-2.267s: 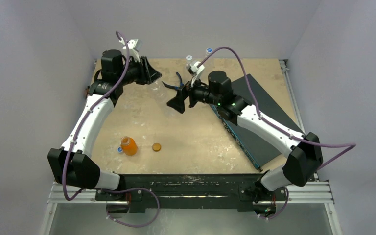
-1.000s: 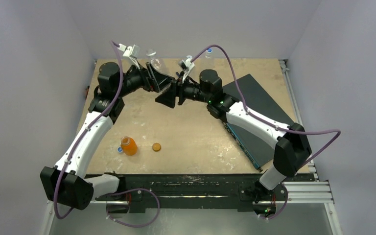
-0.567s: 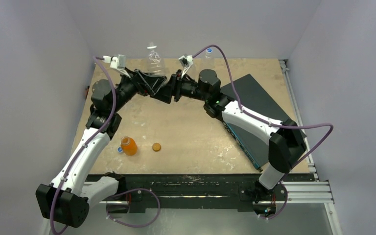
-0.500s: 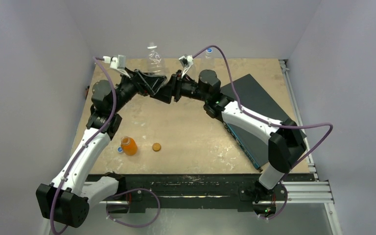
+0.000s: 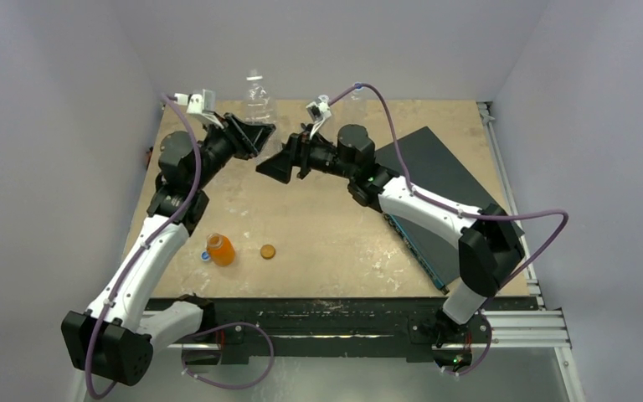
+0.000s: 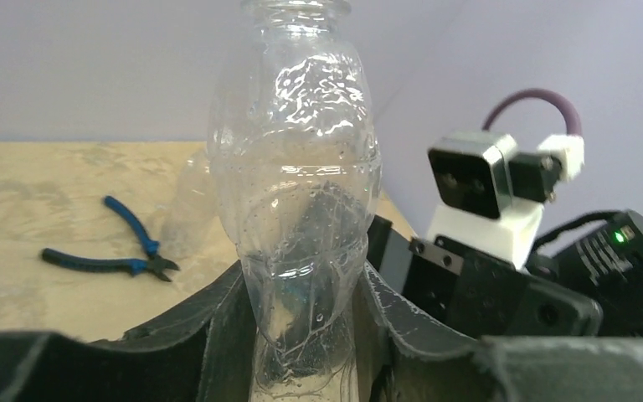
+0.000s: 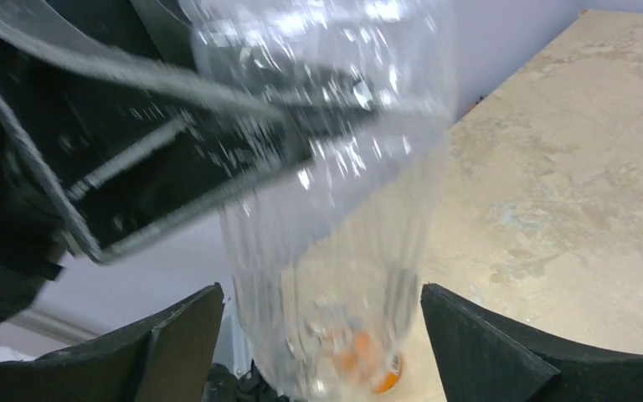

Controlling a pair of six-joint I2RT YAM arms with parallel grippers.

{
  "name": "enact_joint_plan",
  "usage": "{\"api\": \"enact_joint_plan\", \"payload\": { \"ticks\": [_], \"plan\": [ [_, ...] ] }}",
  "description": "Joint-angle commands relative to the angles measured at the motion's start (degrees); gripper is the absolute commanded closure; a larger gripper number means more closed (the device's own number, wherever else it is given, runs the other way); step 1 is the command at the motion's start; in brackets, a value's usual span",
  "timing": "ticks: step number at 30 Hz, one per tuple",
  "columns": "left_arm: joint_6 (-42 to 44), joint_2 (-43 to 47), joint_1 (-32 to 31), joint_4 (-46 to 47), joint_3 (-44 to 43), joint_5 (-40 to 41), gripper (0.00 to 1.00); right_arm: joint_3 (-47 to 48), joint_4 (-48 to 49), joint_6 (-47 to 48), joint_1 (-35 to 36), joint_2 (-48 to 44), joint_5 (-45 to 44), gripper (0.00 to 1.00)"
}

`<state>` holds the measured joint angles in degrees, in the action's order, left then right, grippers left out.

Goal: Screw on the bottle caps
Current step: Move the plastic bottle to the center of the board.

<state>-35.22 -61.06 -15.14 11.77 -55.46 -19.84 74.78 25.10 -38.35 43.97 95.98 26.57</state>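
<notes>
Nearest the bases, on the table (image 5: 326,243): squat orange bottle (image 5: 222,250) upright; a small blue cap (image 5: 205,256) just beside it on its left; the flat orange-brown cap (image 5: 267,250) a little apart on its right; none of these in either grip.

Farther back, lifted off the wood: clear bottle (image 6: 295,184) upright, pinched at its narrow lower waist by the left gripper (image 6: 301,289), fingers (image 6: 218,335) pressed into the plastic on both sides.

Facing it from the right: right gripper (image 7: 318,306), fingers (image 7: 172,339) spread wide, the bottle's body between them with a gap on each side; gripping nothing.

Behind, in the left wrist view: blue-handled pliers (image 6: 105,251) flat on the wood, well apart from the bottle; at the far right, the right arm.

Judged step: bottle fetched and steadied, capping not yet begun; no cap on the neck as far as can be told, the mouth cut off at the top of the wrist view.

Next, probably: keep the bottle steady in the left grip; send the right gripper for a cap that fits this neck; seat it square on the threads, then twist. Calls for a firm hold on soft plastic without crushing it.
</notes>
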Motion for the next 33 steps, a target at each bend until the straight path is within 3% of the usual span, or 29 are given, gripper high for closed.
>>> {"api": "enact_joint_plan", "payload": {
  "ticks": [1, 6, 18, 29, 33],
  "plan": [
    [7.2, 3.1, 0.3, -7.0, -8.9, 12.2, 0.69, -2.3, -2.4, 4.7, 0.7, -3.6, -4.4, 0.07],
    [12.1, 5.9, 0.3, -15.5, -15.0, 23.2, 0.71, -1.3, -6.5, 9.9, 4.5, -1.3, -9.4, 0.10],
    [14.0, 9.6, 0.3, -22.2, -20.6, 36.8, 0.75, 14.5, -21.2, 24.9, 21.1, 15.4, -28.3, 0.16],
    [14.7, 8.9, 0.4, -24.0, -22.0, 36.0, 0.75, 26.2, -26.0, 30.4, 26.5, 26.8, -34.7, 0.17],
    [15.0, 8.6, 0.3, -24.2, -22.3, 35.5, 0.75, 28.6, -27.0, 31.1, 26.7, 29.3, -36.9, 0.24]
  ]
}}
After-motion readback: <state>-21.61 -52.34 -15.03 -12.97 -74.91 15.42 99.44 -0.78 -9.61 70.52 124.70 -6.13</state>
